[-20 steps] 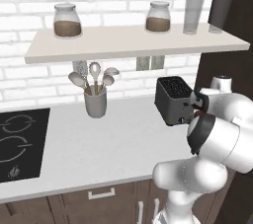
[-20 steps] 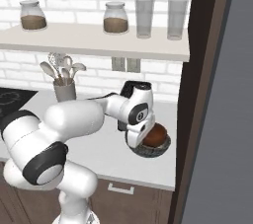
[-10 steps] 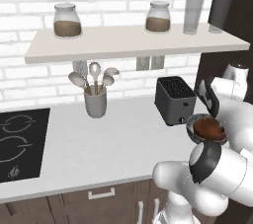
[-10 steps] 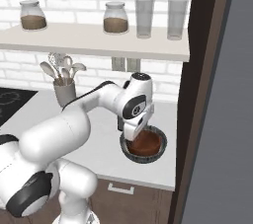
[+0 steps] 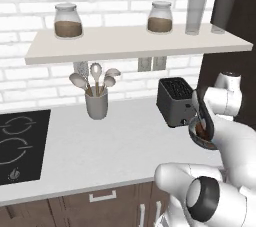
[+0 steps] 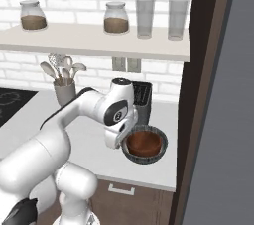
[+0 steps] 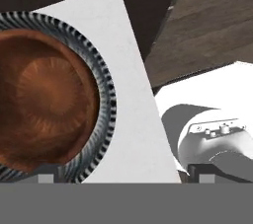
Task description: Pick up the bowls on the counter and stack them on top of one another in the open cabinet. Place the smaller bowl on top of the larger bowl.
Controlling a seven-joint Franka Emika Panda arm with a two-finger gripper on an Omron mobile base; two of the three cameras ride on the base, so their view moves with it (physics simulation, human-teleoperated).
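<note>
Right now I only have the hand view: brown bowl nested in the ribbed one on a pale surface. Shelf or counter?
Observer: Counter. The ribbed bowl, with the brown bowl inside it, sits by the toaster.
Operator: Where's the shelf?
Observer: The shelf is on the brick wall above the toaster.
Operator: Anything on it?
Observer: Two jars and two glasses, with bare board between the jars.
</note>
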